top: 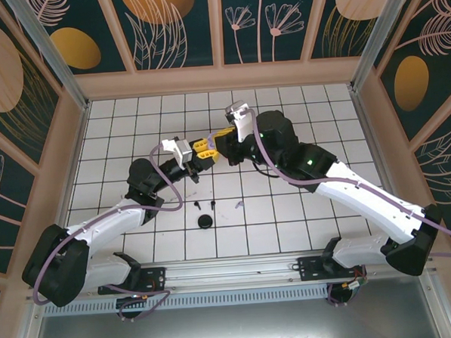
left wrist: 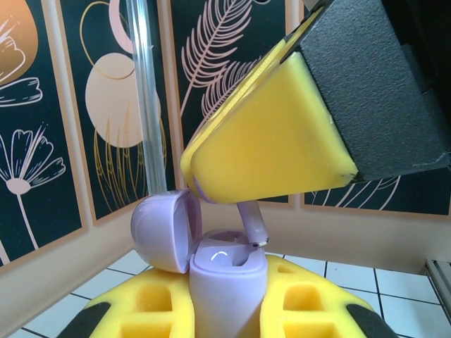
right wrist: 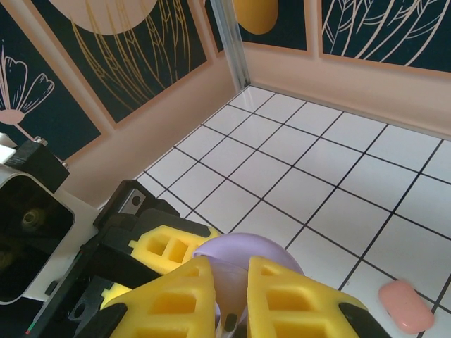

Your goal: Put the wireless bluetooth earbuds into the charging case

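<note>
Lilac earbud (left wrist: pixel 252 227) is pinched stem-down in the right gripper (right wrist: pixel 230 289), its tip at the mouth of the open charging case (left wrist: pixel 225 282). The left gripper (left wrist: pixel 227 304) clamps the case upright so the socket faces up. Both hang over the middle of the tabletop (top: pixel 344 117), well clear of every edge; manoeuvring room is judged ample.

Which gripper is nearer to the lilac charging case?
Left. The left gripper clamps the open lilac charging case between its fingers; the right gripper is just above the opening, pinching a lilac earbud.
</note>
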Controlling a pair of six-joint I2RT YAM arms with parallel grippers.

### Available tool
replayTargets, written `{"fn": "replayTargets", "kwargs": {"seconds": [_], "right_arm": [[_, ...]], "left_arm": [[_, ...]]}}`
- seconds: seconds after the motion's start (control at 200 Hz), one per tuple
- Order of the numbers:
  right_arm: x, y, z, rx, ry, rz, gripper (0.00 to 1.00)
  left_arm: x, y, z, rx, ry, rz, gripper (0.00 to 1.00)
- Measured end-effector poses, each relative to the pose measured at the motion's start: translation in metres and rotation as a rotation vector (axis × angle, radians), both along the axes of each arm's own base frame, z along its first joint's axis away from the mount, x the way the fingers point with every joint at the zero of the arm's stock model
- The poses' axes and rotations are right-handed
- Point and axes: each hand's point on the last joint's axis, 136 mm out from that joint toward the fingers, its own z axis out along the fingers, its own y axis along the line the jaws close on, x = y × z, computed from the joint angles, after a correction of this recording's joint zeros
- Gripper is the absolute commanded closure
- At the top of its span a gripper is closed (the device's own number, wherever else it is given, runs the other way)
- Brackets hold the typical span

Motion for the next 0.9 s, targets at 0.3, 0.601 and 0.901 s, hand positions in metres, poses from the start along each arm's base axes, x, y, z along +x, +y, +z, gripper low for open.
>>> {"fn": "replayTargets", "kwargs": {"seconds": [0.3, 0.601, 0.901], "right_arm": [[-0.001, 0.001, 0.003, 0.010, -0.001, 0.007, 0.87], [-0.003, 0.003, 0.005, 0.014, -0.004, 0.013, 0.88], [-0.010, 0.010, 0.002, -0.006, -0.018, 0.012, 0.89]], "left_arm": [[-0.001, 0.001, 0.003, -0.009, -0.012, -0.001, 1.00], [-0.003, 0.001, 0.005, -0.012, -0.014, -0.004, 1.00], [-0.005, 0.001, 0.004, -0.002, -0.007, -0.015, 1.00]]}}
